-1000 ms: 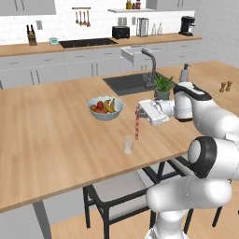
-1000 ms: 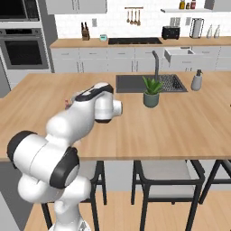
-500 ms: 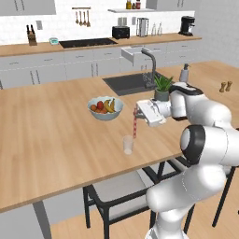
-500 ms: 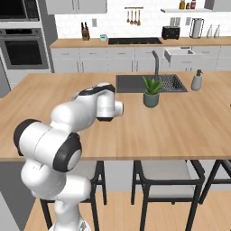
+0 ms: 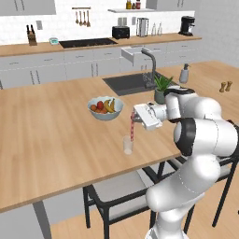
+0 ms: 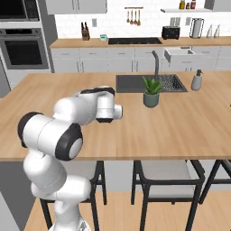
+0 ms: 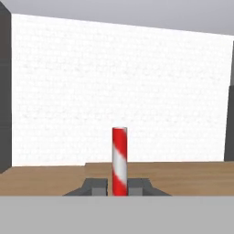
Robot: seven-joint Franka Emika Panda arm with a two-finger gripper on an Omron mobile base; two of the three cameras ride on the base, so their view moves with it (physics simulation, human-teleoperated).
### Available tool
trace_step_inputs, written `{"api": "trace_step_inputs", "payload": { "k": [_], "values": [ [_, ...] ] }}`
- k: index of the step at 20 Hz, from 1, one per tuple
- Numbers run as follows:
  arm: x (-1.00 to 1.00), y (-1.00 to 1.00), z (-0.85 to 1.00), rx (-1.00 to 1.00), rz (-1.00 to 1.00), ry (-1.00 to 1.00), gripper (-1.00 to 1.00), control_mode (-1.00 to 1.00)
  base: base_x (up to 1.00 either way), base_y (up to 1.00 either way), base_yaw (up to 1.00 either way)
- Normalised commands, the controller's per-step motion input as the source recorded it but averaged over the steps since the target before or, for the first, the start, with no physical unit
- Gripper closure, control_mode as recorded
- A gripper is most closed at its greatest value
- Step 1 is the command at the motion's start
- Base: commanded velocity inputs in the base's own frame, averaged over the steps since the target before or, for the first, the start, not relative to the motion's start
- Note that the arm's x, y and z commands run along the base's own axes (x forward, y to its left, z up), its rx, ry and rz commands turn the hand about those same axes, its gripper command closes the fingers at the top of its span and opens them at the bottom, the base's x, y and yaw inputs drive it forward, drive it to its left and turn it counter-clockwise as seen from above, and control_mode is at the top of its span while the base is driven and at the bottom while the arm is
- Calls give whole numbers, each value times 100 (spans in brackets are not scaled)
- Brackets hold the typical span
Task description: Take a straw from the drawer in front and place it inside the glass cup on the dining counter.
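1. Left base view: your gripper [image 5: 134, 117] holds the straw [image 5: 132, 128] upright, lower end just above the glass cup [image 5: 128, 145] on the dining counter [image 5: 51, 135]. Fetching looks done; lowering and release remain.
2. Hand view: jaws clamp the straw [image 7: 119, 161] between them; red-and-white stripes, straight.

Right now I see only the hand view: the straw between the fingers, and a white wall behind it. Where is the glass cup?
Observer: In the left base view the glass cup stands on the dining counter, just under the straw.
Operator: Is the straw upright there?
Observer: Yes. The hand reaches in sideways and holds its top end, and its lower end is about level with the cup's rim. I cannot tell if it is inside.
Operator: Is something close to the cup?
Observer: A fruit bowl stands behind it on the counter, apart from it.
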Motion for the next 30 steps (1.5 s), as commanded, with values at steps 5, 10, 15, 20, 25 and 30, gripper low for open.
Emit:
{"api": "trace_step_inputs", "payload": {
  "k": [5,10,15,20,25,30],
  "values": [
    [27,14,-11,0,0,0,100,-100,0,0,0],
    [27,1,-13,0,0,0,100,-100,0,0,0],
    [14,0,-21,0,0,0,100,-100,0,0,0],
    [21,0,-17,0,0,0,100,-100,0,0,0],
    [25,0,-13,0,0,0,100,-100,0,0,0],
    [13,0,-15,0,0,0,100,-100,0,0,0]
  ]
}}
